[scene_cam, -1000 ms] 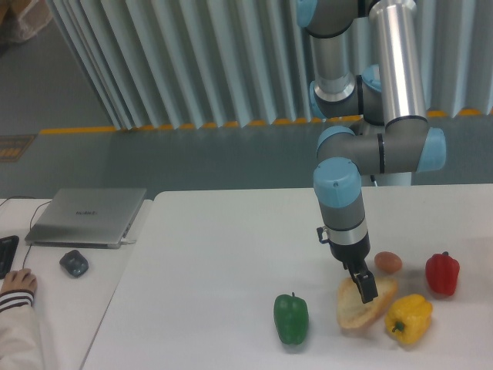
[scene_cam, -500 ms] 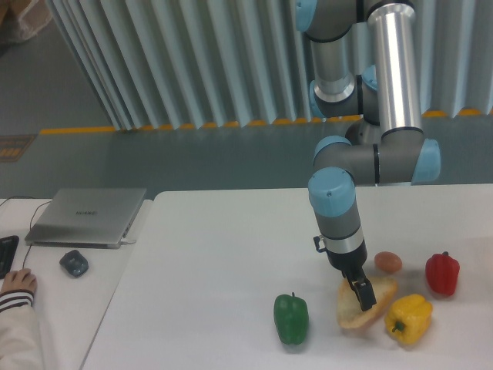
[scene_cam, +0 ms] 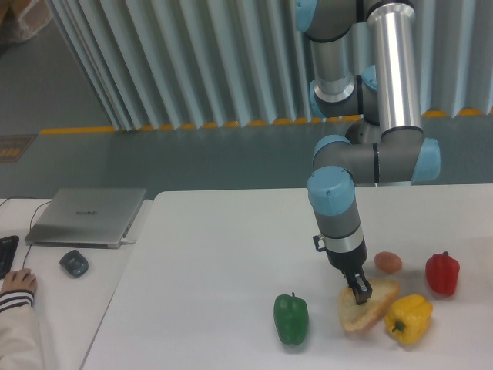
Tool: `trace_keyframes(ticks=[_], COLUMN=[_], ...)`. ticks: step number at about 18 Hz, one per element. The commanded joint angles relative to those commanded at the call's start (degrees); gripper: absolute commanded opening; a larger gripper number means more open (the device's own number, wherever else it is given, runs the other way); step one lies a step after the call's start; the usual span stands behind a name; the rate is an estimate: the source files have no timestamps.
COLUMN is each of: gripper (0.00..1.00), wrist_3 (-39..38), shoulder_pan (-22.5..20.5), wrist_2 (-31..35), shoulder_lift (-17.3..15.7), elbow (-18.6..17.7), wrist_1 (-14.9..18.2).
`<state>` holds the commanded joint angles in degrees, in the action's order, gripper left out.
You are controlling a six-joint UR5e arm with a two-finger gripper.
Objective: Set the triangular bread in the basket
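Pinching triangular bread (scene_cam: pixel 371 305) between closed gripper (scene_cam: pixel 360 292) fingers beside yellow pepper (scene_cam: pixel 409 318); hiding part of crust; showing no basket anywhere.

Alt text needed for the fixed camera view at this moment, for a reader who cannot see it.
A UR5e arm's gripper grips the triangular bread on a white table, between a green pepper and a yellow pepper. A brown egg and red pepper sit behind; no basket is visible.

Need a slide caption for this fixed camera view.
Gripper closed on the triangular bread, between green pepper and yellow pepper.
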<state>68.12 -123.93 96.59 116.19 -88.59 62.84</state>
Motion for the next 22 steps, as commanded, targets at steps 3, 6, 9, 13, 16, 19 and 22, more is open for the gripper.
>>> trace_keyframes(ticks=[3, 6, 9, 13, 16, 19, 22], gripper=[0.0, 0.0, 0.0, 0.0, 0.0, 0.0, 0.0], wrist_3=[-0.17, -0.53, -0.53, 0.08, 3.05, 7.81, 14.2], shoulder_pan=[0.0, -0.09, -0.35, -1.93, -3.86, -5.62, -9.3], wrist_2=[-0.09, -0.7, -1.4, -4.74, -4.75, -4.75, -4.83], shoulder_lift=[-0.61, -1.67, -2.81, -4.13, -5.27, -5.36, -5.45], elbow=[0.17, 0.88, 2.19, 4.04, 4.57, 6.58, 8.17], wrist_1=[0.96, 2.98, 5.79, 8.0, 8.09, 10.71, 12.22])
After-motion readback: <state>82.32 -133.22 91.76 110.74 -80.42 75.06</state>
